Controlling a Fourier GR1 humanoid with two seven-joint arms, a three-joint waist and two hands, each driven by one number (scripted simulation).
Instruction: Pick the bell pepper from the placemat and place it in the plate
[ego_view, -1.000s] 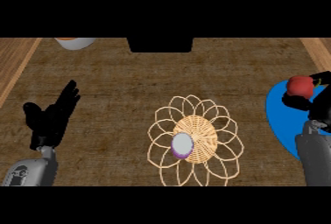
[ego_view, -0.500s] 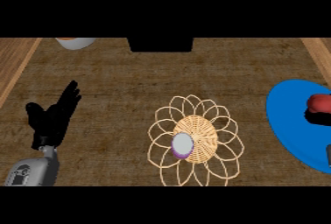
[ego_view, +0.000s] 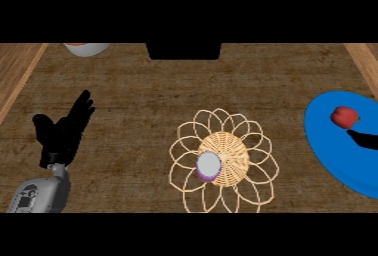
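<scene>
The red bell pepper (ego_view: 344, 116) lies on the blue plate (ego_view: 332, 155) at the right edge. Only a straight black finger of my right hand (ego_view: 362, 139) shows, coming in from the right edge and ending just below the pepper without curling round it. The woven flower-shaped placemat (ego_view: 229, 150) is at the centre, with a purple and white object (ego_view: 209, 166) on it. At the far left my left hand (ego_view: 63, 132) rests open, fingers up, away from all of these.
A pale bowl (ego_view: 87, 48) sits at the back left and a dark block (ego_view: 184, 51) at the back centre. Wooden strips (ego_view: 18, 80) border the brown counter on both sides.
My right hand, which held the pepper over the plate, has let it go and drawn back almost out of view to the right. The pepper now lies on the plate. The left hand stayed still.
</scene>
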